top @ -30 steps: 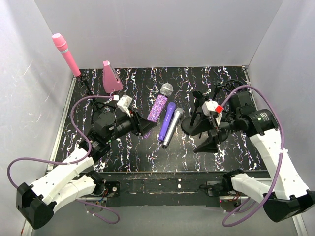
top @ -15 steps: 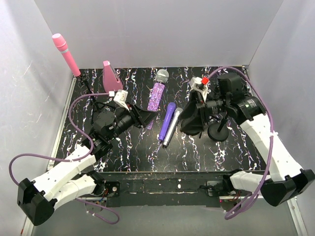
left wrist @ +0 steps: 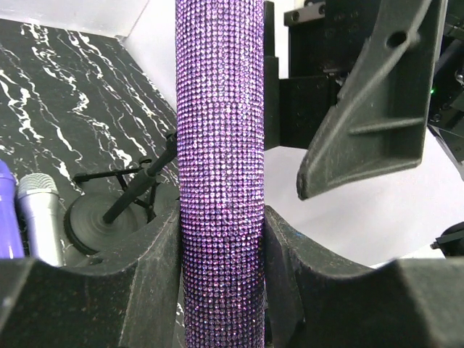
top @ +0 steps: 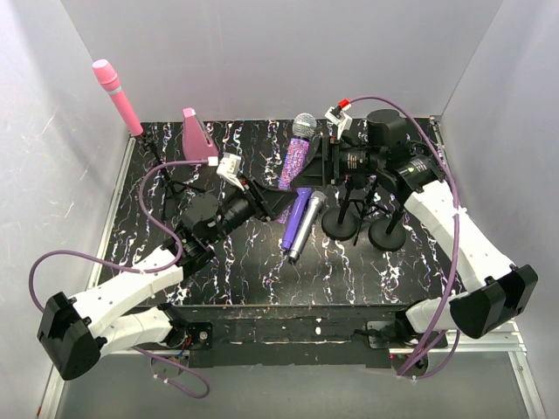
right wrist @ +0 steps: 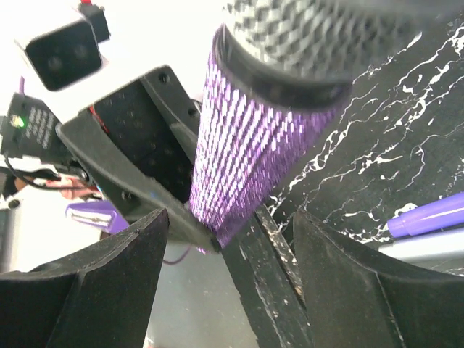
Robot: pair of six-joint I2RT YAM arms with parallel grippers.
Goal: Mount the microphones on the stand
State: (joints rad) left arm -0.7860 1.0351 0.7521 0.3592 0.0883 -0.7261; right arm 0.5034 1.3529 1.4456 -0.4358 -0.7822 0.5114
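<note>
My left gripper [top: 278,194] [left wrist: 221,246] is shut on the glittery purple microphone [top: 295,161] [left wrist: 221,145], holding it up off the table with its silver mesh head [top: 304,125] [right wrist: 319,36] pointing to the back. My right gripper [top: 325,161] [right wrist: 232,239] stands open right beside that head, its fingers [right wrist: 109,290] on either side of the glittery body [right wrist: 246,159] without touching it. A plain purple microphone [top: 297,216] and a silver-grey one [top: 307,225] lie side by side on the table. The pink microphone [top: 118,96] stands tilted in a stand at the far left.
Two black round-based stands [top: 341,223] [top: 387,234] sit just below my right arm. A pink wedge-shaped block [top: 197,138] lies at the back left. White walls close in the black marbled table [top: 244,271] on three sides.
My left gripper has lifted the glittery microphone up and to the right. My right arm has swung from the stands toward the back, up to the microphone's head, jaws narrowing slightly.
</note>
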